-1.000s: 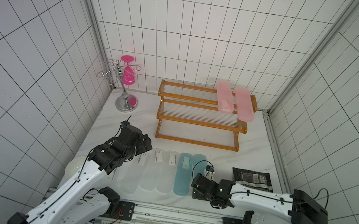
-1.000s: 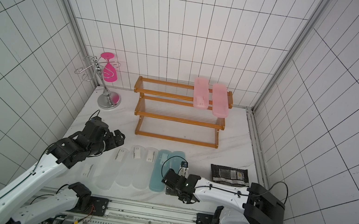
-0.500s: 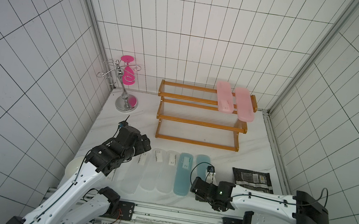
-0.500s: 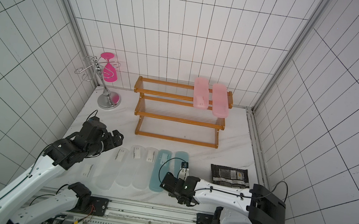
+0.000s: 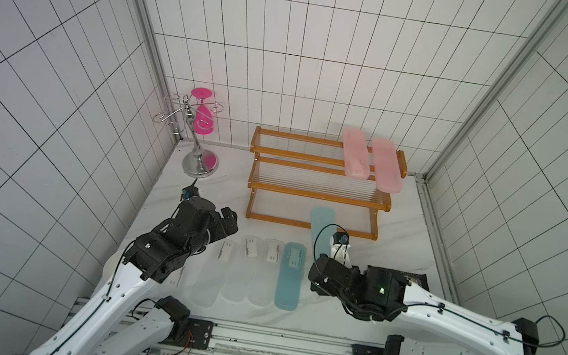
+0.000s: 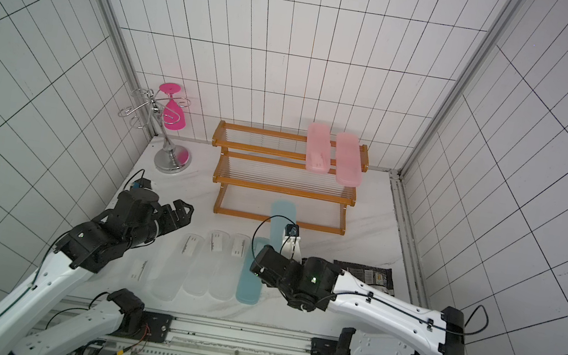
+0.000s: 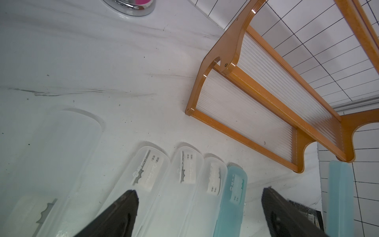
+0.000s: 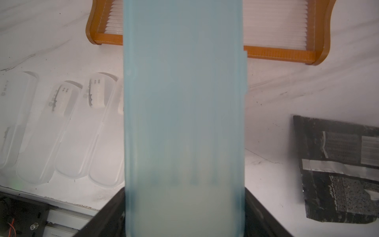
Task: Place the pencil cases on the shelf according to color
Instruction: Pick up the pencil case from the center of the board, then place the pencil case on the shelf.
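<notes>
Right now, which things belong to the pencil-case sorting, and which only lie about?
Job: wooden shelf; two pink pencil cases on its top tier; teal pencil case in the right gripper; second teal pencil case; four clear pencil cases.
Lying about: chrome wire stand with pink glass; black foil packet; pale round thing at the left edge.

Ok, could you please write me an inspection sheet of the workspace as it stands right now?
Surface: white marble tabletop, dark specks.
Job's things: two pink pencil cases across the top tier of the shelf, right end; one teal case in the right hand, far end over its bottom front rail; second teal case and four clear cases in a row on the tabletop.
Clutter: black foil packet on the tabletop's right side; chrome stand with pink glass in the back left corner.
Hands: left hand open above the clear cases; right hand shut on the teal case.
Cables: black loop at the right wrist, over the held case.
Surroundings: white tiled walls; metal rails with black mounts along the front edge; pale round thing at the left edge.
</notes>
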Available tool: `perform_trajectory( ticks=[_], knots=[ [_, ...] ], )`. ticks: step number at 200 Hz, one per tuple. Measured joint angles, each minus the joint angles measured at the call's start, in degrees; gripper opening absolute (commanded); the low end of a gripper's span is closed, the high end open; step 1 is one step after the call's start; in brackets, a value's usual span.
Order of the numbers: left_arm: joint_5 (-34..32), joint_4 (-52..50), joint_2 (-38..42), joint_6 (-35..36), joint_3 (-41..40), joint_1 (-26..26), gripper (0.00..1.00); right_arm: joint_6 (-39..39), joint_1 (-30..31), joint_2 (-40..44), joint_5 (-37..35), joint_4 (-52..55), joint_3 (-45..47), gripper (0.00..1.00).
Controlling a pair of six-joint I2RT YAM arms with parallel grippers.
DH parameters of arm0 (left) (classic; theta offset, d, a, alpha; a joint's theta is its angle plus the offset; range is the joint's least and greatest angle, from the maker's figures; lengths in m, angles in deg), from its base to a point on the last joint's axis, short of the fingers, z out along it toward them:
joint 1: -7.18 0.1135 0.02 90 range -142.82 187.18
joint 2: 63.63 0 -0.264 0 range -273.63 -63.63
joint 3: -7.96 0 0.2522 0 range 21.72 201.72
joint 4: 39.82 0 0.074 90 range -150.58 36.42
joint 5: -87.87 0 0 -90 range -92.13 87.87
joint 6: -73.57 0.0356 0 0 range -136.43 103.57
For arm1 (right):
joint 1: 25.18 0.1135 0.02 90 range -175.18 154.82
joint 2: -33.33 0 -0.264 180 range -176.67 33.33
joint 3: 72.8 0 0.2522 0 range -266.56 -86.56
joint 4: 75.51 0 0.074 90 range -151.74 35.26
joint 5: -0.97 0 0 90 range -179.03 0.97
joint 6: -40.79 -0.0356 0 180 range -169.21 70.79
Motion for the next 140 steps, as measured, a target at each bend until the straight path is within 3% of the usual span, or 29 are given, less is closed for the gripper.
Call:
perform_trajectory(
  ticks=[78, 140],
  knots=[
    [0.35, 4.15, -4.26, 2.89, 2.64, 0.0, 0.98, 16.02, -13.62, -16.79, 4.15, -5.79, -15.26, 0.69],
    [3.3, 7.39, -5.33, 4.11, 2.64, 0.0, 0.98, 22.69, -22.4, -30.75, 11.47, -12.5, -25.7, 0.71]
  ],
)
